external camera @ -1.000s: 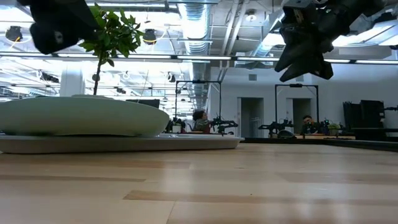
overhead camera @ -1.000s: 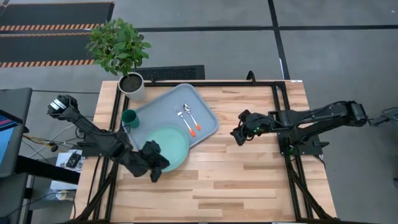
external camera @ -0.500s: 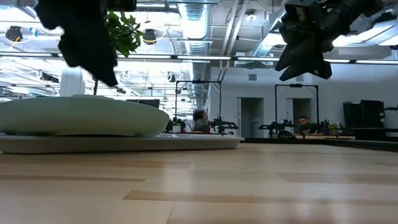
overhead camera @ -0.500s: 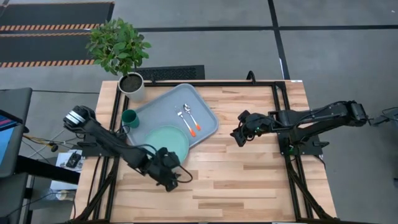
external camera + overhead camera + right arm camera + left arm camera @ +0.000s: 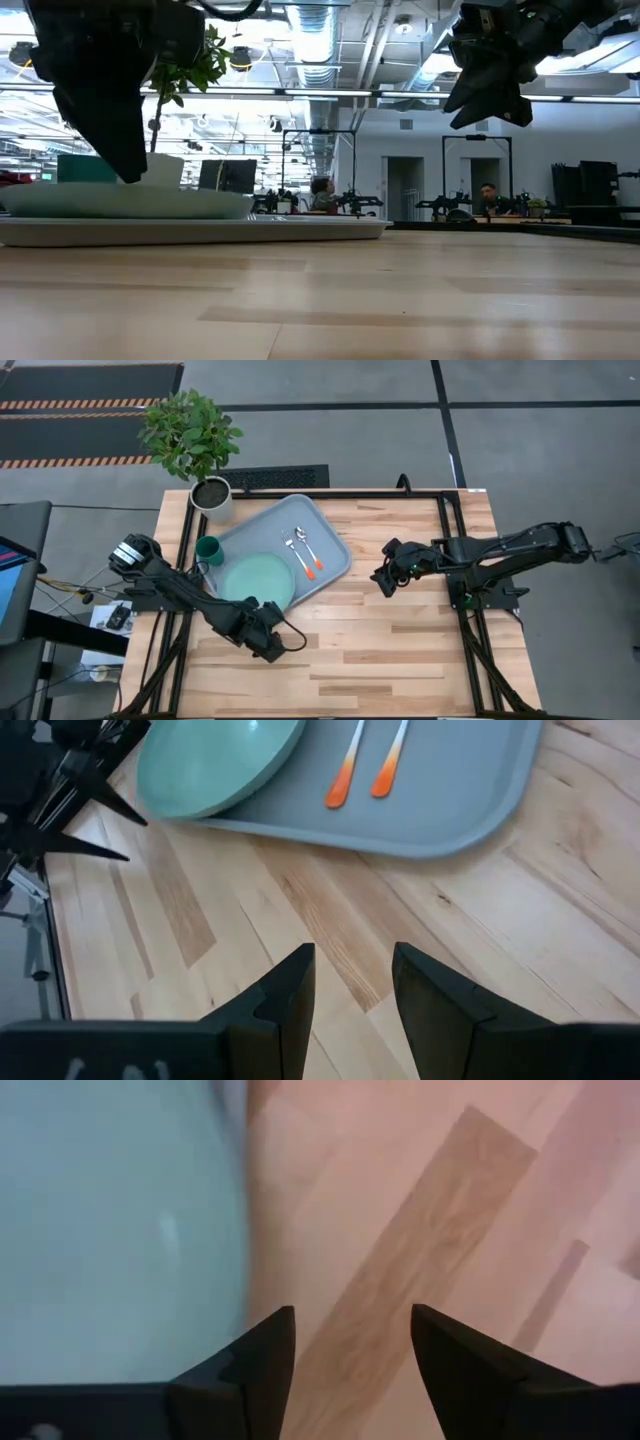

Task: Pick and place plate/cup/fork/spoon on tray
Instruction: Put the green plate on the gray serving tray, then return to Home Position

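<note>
The cup (image 5: 208, 549) stands at the tray's left edge; left gripper (image 5: 268, 645), jaws apart, hovers nearer than right gripper (image 5: 381, 577), jaws apart.

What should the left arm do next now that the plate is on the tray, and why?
Probably swing the left gripper toward the cup. The plate lies on the tray beside two orange-handled utensils, and the left fingers are open and empty over bare wood. The cup sits at the tray's edge; whether it is on the tray is unclear. The right gripper waits off the tray.
</note>
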Motion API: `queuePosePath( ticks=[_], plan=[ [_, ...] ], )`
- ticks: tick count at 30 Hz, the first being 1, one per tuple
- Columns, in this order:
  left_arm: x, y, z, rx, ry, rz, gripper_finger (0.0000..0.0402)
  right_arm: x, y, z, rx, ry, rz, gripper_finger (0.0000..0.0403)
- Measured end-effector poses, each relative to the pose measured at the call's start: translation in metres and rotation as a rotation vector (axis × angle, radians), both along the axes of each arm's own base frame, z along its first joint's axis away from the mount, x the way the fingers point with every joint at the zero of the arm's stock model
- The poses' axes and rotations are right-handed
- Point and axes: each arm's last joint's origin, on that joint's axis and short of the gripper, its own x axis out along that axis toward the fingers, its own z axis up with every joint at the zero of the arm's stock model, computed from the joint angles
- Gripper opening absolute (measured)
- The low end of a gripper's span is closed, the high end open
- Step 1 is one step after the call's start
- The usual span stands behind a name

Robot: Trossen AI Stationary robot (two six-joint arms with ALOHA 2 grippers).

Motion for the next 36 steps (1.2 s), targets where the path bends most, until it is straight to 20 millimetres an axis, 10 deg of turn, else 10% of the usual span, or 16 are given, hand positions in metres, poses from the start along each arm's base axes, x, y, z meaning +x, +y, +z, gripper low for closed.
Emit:
queuePosePath(
  ticks=[9,13,26,36],
  plan=[
    [0.008,-0.011,0.007,-0.130,-0.085,-0.048,0.0170,0.000,0.000,0.000,-0.003,0.000,0.005,0.0161],
    [0.006,-0.008,0.039,-0.157,-0.187,-0.023,0.0167,0.003,0.000,0.007,0.011,-0.067,0.022,0.0161],
    [-0.047,0.036,0.176,0.034,-0.677,-0.157,0.0167,-0.034,-0.013,0.128,-0.389,-0.443,0.201,0.0161],
    [-0.089,0.064,0.166,0.188,-0.851,0.072,0.0167,-0.077,-0.013,0.117,-0.487,-0.583,0.197,0.0161]
  ],
)
